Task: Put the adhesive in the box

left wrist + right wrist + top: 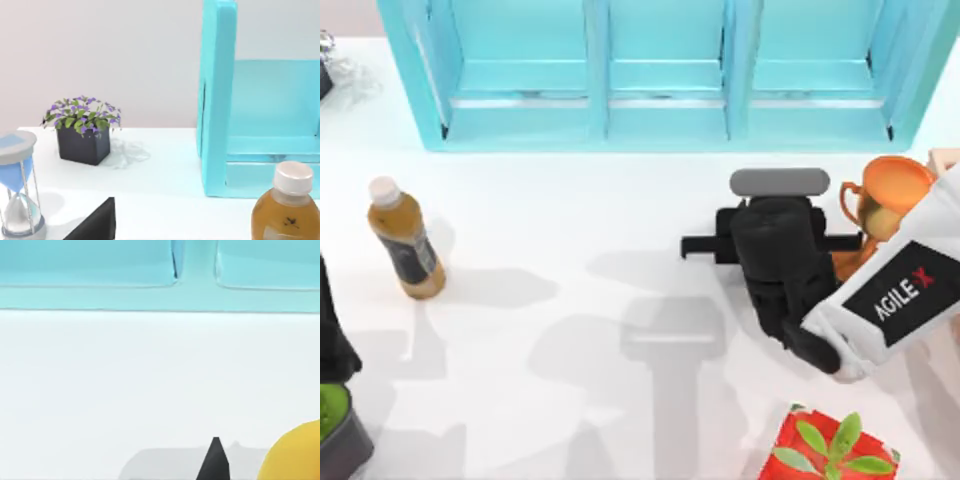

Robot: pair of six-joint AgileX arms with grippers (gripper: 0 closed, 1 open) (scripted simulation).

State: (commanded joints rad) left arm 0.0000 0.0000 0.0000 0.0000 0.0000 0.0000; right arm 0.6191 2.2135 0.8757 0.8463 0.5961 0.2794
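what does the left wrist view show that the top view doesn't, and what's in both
Left wrist view alone: a dark pot of purple flowers and a blue hourglass on the white table. Top view alone: the right arm's gripper beside an orange trophy, the red box printed with green leaves, and a peach-toned box corner at the right edge. Both: the turquoise shelf unit and the brown drink bottle.

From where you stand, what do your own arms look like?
My right arm at the table's right has a white shell with a black panel marked AGILE in white and a red X. Its wrist is black and blocky, ending in a grey rounded bar. My left arm, at the left edge, shows as dark black.
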